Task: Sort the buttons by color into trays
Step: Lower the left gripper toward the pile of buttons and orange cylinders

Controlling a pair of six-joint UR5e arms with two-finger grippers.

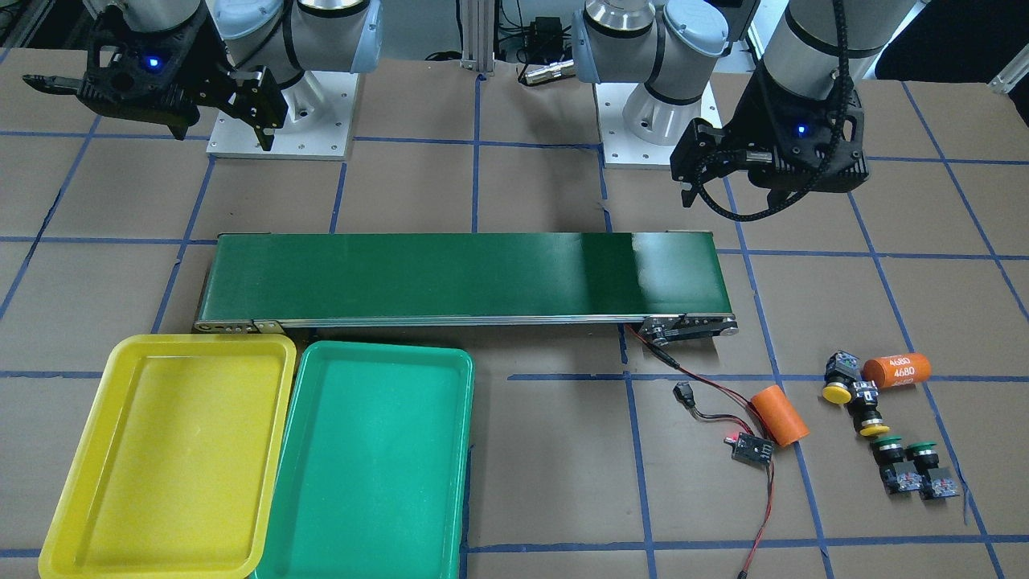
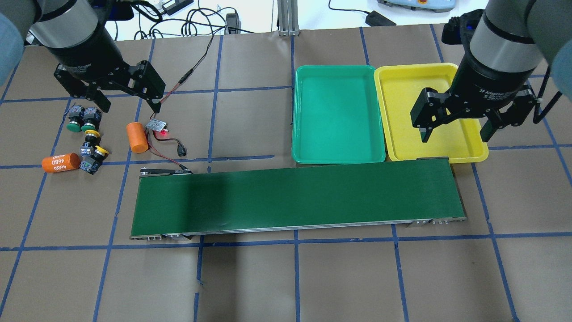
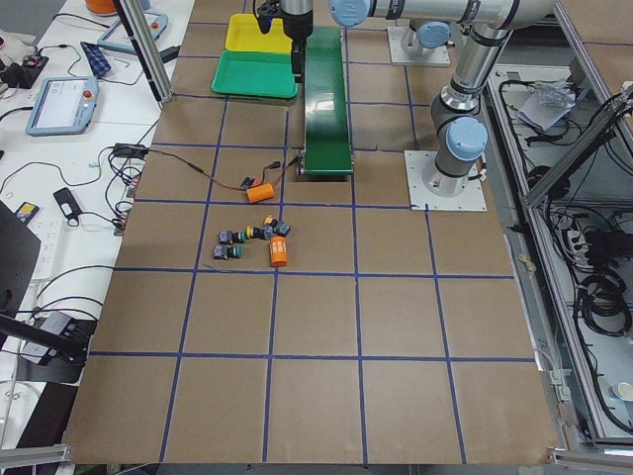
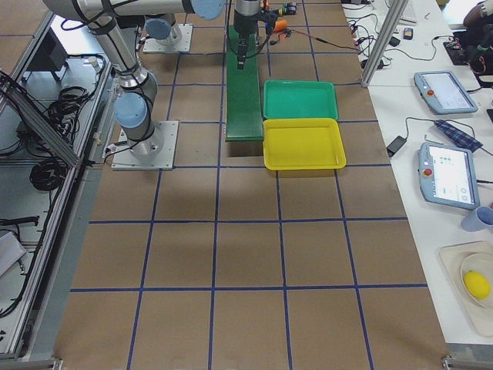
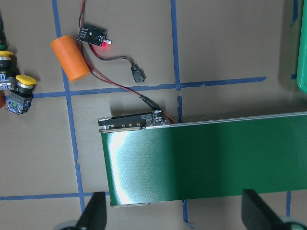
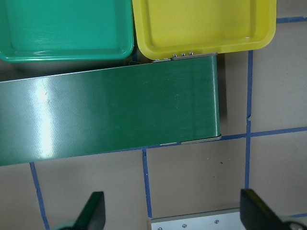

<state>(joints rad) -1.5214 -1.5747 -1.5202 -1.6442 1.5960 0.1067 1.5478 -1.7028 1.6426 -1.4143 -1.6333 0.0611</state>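
Yellow tray [image 2: 402,112] and green tray [image 2: 337,116] hold nothing, so no sorting is done: two yellow buttons [image 2: 101,151] and two green buttons [image 2: 73,127] sit on the table [image 2: 268,277] near my left gripper [image 2: 129,102], which, like my right gripper [image 2: 456,132], is spread wide and holds nothing.

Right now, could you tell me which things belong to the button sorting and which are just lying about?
Job: two yellow buttons, two green buttons, yellow tray, green tray.
Lying about: two orange cylinders, conveyor belt, wired circuit board.
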